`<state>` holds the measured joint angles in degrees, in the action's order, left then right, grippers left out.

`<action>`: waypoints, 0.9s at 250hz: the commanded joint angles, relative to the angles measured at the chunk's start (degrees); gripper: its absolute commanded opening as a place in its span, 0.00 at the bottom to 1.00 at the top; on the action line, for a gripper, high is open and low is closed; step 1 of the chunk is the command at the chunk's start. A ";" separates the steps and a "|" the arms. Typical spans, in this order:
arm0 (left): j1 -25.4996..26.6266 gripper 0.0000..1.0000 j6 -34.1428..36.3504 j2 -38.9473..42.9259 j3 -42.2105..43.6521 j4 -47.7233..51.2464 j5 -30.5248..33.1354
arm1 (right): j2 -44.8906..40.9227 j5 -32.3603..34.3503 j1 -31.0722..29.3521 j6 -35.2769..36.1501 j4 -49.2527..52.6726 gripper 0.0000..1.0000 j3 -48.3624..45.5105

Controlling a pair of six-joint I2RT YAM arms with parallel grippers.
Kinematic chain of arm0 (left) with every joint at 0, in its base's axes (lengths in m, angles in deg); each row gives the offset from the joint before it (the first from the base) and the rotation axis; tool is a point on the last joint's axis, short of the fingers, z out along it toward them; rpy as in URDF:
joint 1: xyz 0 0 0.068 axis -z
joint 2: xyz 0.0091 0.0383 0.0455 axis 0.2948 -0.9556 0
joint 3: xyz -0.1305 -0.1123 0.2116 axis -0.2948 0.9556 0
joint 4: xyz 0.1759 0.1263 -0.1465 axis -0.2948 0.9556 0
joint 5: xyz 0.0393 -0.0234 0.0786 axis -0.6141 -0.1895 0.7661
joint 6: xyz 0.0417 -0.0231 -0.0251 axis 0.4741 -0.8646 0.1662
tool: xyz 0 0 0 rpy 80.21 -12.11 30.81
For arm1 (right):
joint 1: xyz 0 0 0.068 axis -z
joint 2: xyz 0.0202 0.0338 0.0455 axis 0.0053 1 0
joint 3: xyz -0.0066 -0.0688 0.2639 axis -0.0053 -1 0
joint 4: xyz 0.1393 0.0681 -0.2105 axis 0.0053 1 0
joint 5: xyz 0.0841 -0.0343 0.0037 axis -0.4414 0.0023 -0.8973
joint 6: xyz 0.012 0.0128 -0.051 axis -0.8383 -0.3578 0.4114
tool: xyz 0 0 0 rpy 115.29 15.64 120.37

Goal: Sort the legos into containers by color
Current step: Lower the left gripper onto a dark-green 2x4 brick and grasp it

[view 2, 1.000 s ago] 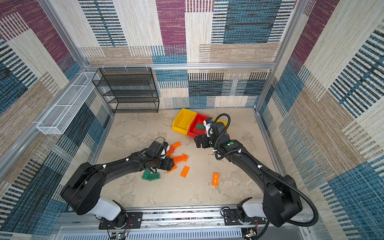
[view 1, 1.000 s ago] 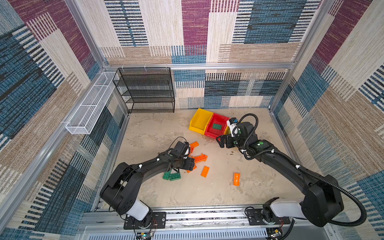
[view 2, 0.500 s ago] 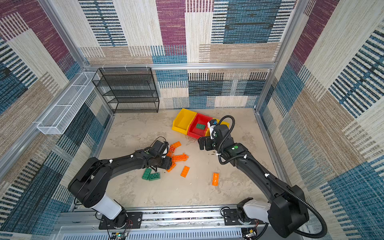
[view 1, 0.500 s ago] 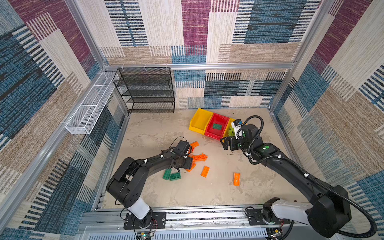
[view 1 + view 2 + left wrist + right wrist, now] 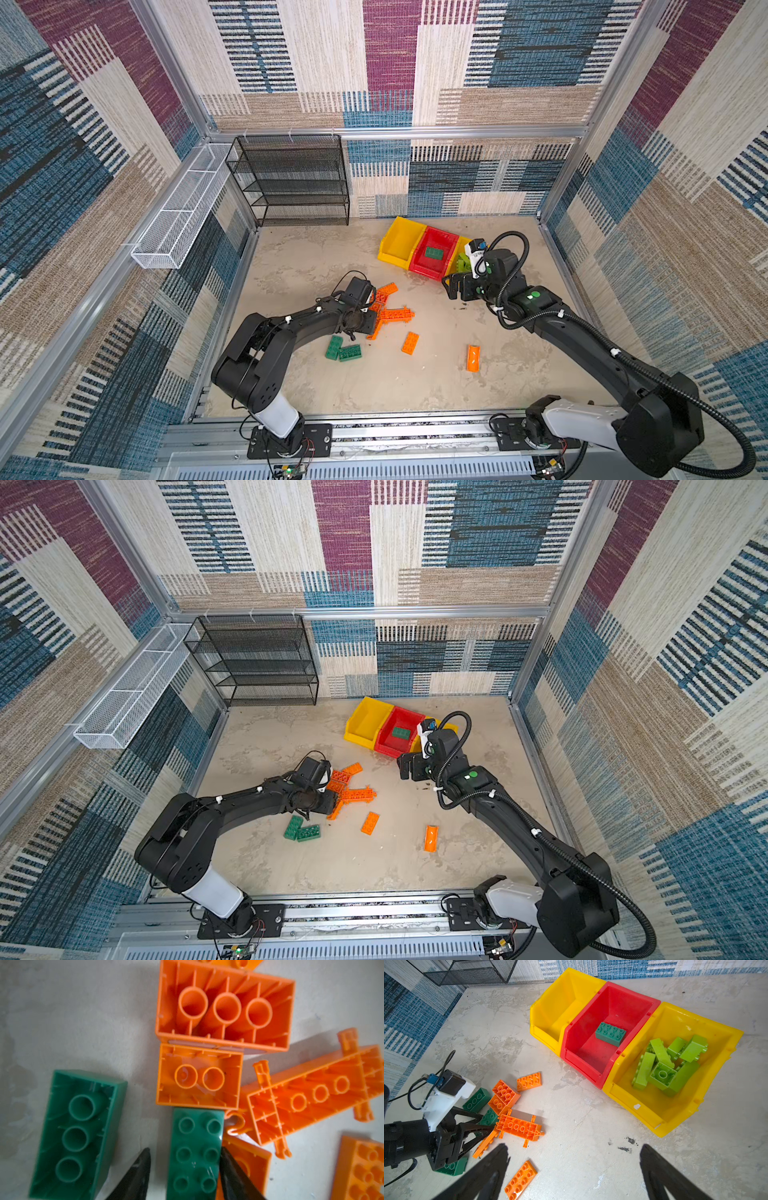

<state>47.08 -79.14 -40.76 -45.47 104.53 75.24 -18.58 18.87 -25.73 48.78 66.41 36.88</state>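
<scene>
In the left wrist view my left gripper (image 5: 185, 1149) straddles a dark green lego (image 5: 196, 1126) lying studs up on the floor. One finger touches its side and the other stands a little apart. Orange legos (image 5: 390, 307) crowd round it, and two more dark green ones (image 5: 343, 349) lie nearby. My right gripper (image 5: 574, 1147) hangs wide open and empty over bare floor before the containers. The red container (image 5: 612, 1001) holds one dark green lego (image 5: 610, 1033). The yellow container (image 5: 654, 1105) beside it holds several lime ones (image 5: 664, 1064), and the other yellow container (image 5: 556, 1007) is empty.
A flat orange plate (image 5: 410, 343) and an orange brick (image 5: 473, 357) lie apart from the heap towards the front. A black mesh rack (image 5: 291, 178) stands at the back wall. A white wire basket (image 5: 183, 208) hangs on the left wall.
My left jaws have narrowed around the dark green lego. The right gripper has drifted slightly back from the containers, still wide open.
</scene>
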 commanded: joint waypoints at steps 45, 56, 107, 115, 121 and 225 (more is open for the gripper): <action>-0.66 0.43 2.56 -0.96 -0.77 0.64 -1.09 | 0.86 0.22 -0.01 -0.82 0.24 1.00 1.29; -0.67 0.43 2.51 -1.13 -1.04 0.87 -1.32 | 0.96 -0.01 0.05 -0.89 0.25 1.00 1.22; -0.68 0.48 1.47 -0.19 -1.40 1.03 -4.04 | 0.62 -0.22 0.00 -1.02 0.57 1.00 0.78; -0.67 0.49 1.31 -0.09 -1.42 1.15 -4.46 | 0.58 -0.23 -0.04 -1.02 0.72 1.00 0.68; -0.69 0.51 1.21 0.04 -1.44 1.16 -4.83 | 0.54 -0.22 0.00 -0.97 0.81 1.00 0.64; -0.67 0.57 0.36 -0.10 -1.37 1.39 -2.92 | -1.77 0.44 -0.03 -0.87 1.24 1.00 -1.43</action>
<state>46.42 -78.31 -40.13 -46.45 105.21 71.70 -19.67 18.80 -25.73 48.17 68.07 35.85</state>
